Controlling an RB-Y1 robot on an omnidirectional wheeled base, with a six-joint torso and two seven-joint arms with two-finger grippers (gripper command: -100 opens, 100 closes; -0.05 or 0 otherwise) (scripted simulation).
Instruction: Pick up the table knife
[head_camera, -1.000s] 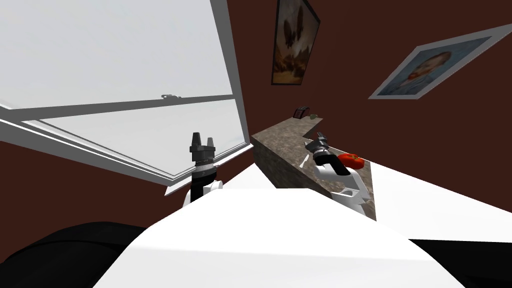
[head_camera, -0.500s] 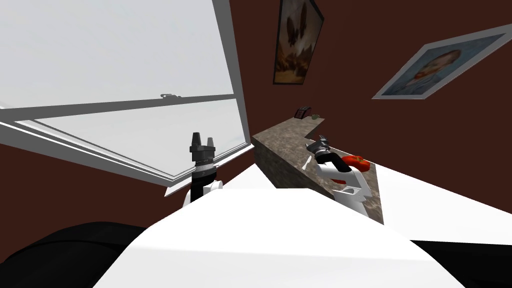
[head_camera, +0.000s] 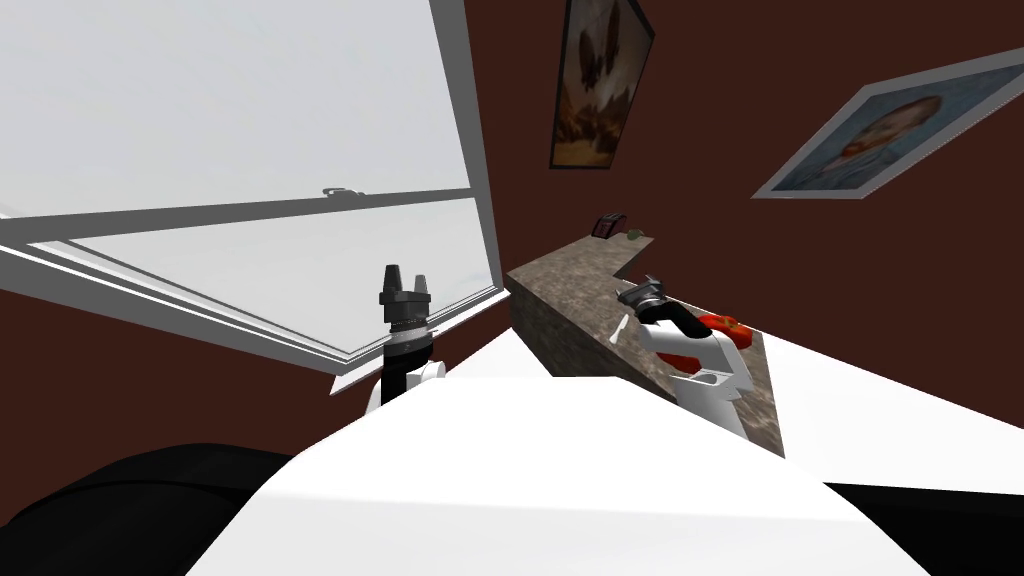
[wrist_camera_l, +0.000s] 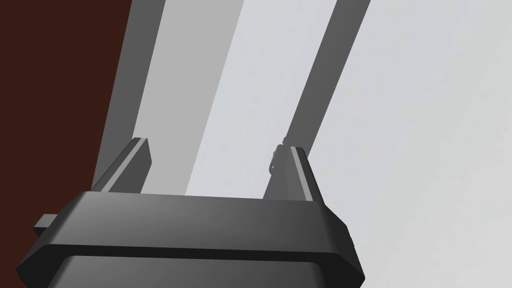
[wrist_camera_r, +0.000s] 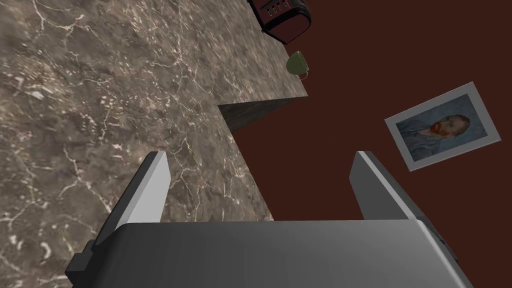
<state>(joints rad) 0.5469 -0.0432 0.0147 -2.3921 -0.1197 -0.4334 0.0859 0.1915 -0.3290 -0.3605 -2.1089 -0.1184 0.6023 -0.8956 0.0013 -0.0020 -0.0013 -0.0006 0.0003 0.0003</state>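
The right gripper (head_camera: 640, 292) hangs just above a brown marbled countertop (head_camera: 565, 275), close to its far edge. Its two fingers stand wide apart with nothing between them. The right wrist view has the right gripper (wrist_camera_r: 260, 160) straddling the countertop's (wrist_camera_r: 100, 75) far edge, one finger (wrist_camera_r: 150, 190) over the stone and the other (wrist_camera_r: 380, 190) over the dark red wall beyond.

The table knife (head_camera: 619, 329), a thin white sliver, lies flat on the stone just beside this gripper, on the side nearer the robot and toward the counter's front edge. It is outside the fingers and they do not touch it.

Behind the gripper, next to the forearm, sits a red tomato (head_camera: 722, 325). Well ahead of the fingers, at the counter's far end, stand a dark red toaster (wrist_camera_r: 282, 17) and a small green cup (wrist_camera_r: 297, 63), close together.

The left gripper (head_camera: 403, 285) is raised well off to the left, fingers (wrist_camera_l: 295, 170) spread open and empty.
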